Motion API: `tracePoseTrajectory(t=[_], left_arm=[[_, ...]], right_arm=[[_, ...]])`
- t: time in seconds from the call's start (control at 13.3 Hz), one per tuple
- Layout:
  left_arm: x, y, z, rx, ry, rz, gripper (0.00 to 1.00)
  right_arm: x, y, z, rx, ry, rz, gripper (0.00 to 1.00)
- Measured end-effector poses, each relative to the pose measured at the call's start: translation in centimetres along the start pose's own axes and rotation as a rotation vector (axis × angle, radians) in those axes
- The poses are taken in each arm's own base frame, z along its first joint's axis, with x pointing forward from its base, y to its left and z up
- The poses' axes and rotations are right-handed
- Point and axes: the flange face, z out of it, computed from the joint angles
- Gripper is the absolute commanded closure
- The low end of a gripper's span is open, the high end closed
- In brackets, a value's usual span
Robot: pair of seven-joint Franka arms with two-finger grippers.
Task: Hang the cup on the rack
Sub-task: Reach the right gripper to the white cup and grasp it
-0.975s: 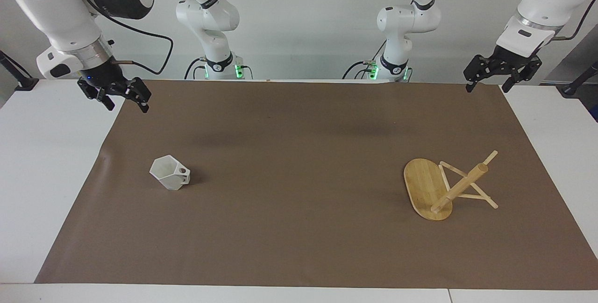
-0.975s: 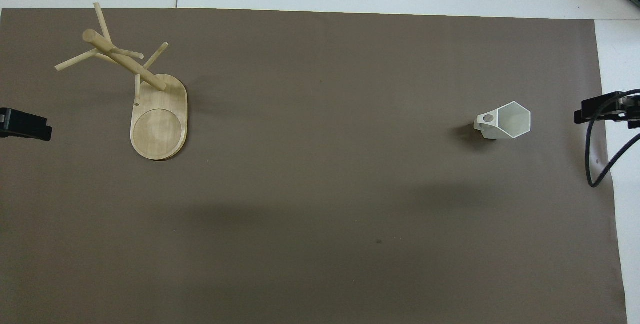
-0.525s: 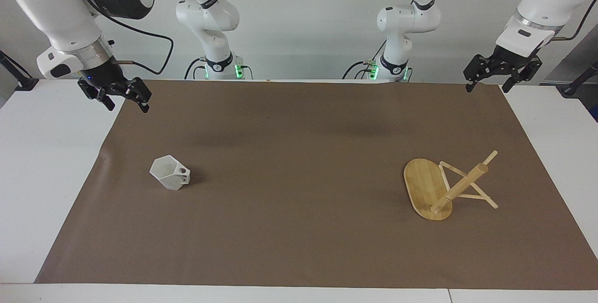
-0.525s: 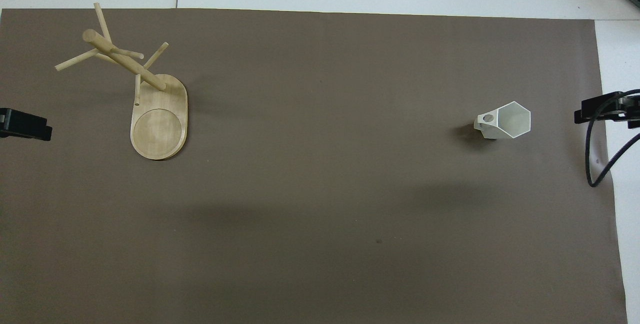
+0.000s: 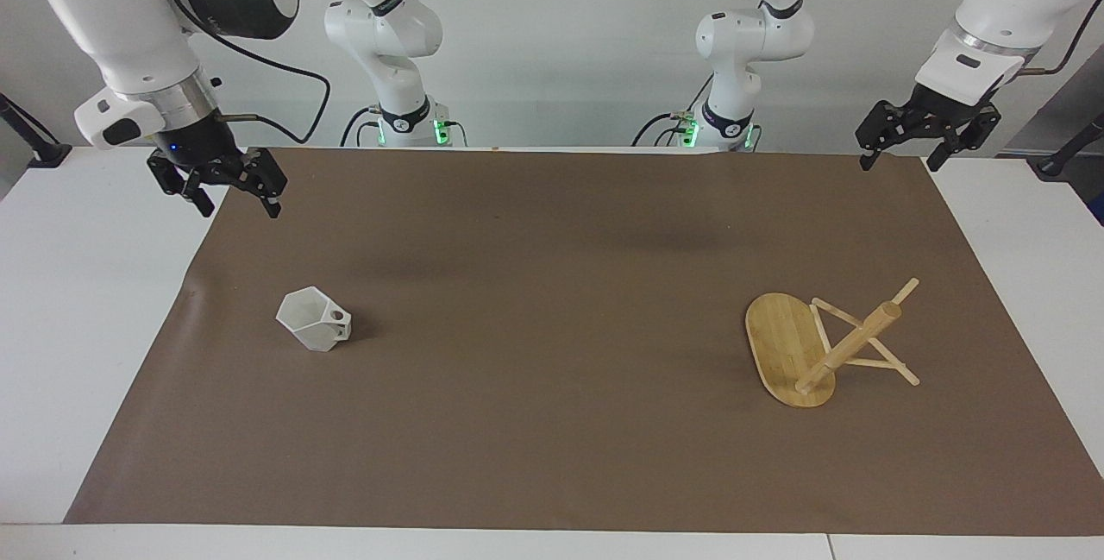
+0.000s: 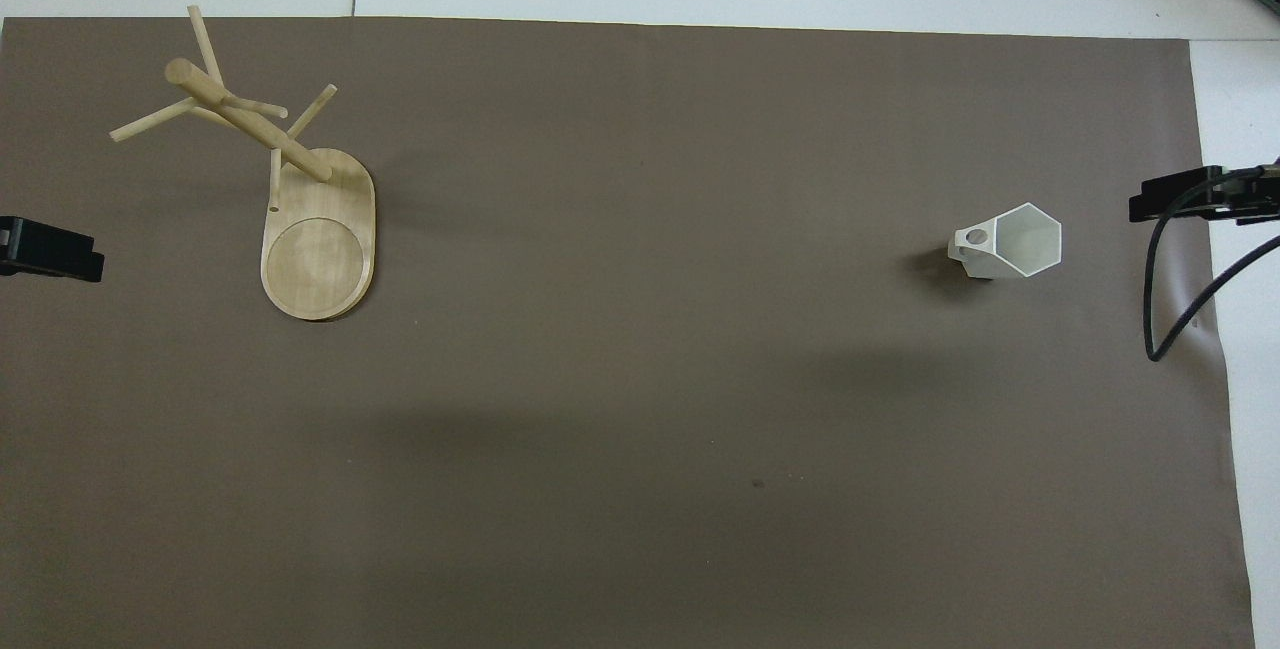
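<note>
Risks first. The cup stands upright on the brown mat, mouth up, toward the right arm's end of the bench. Its blocky handle points about 9 o'clock in the overhead view, toward the middle of the mat. The facets slope, so a pinch across the walls could slip or tip it; a grip on the handle would likely block the hole a peg must pass through.

The rack stands toward the left arm's end, well apart from the cup. Its post leans away from the oval base toward 11 o'clock in the overhead view, with thin pegs fanning out at the top. The lean may be the camera's angle; cannot tell. If real, a loaded peg could tip the rack, or the cup could slide off.

Right gripper: released, empty, over the mat's corner at roughly 11 o'clock from the cup in the facing view. Its cable loops near the mat's edge and could snag.

Left gripper: released, empty, waiting over the mat's edge nearest its base.

Nothing lies between cup and rack.
</note>
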Motion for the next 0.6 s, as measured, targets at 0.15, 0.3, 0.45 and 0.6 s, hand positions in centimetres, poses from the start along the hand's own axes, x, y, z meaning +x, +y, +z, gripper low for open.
tracePoseTrajectory(t=[0.15, 0.3, 0.45, 0.6], left_arm=[[0.0, 0.0, 0.0, 0.0, 0.0, 0.0, 0.0], [0.0, 0.0, 0.0, 0.0, 0.001, 0.0, 0.0], [0.0, 0.0, 0.0, 0.0, 0.001, 0.0, 0.0], [0.0, 0.0, 0.0, 0.0, 0.001, 0.0, 0.0]], right_arm=[[0.4, 0.1, 1.2, -0.002, 0.018, 0.0, 0.0], [0.9, 0.3, 3.5, -0.001, 0.017, 0.001, 0.0], [1.7, 0.7, 7.1, 0.001, -0.004, 0.006, 0.0], [2.5, 1.2, 10.9, 0.001, -0.01, 0.004, 0.0]])
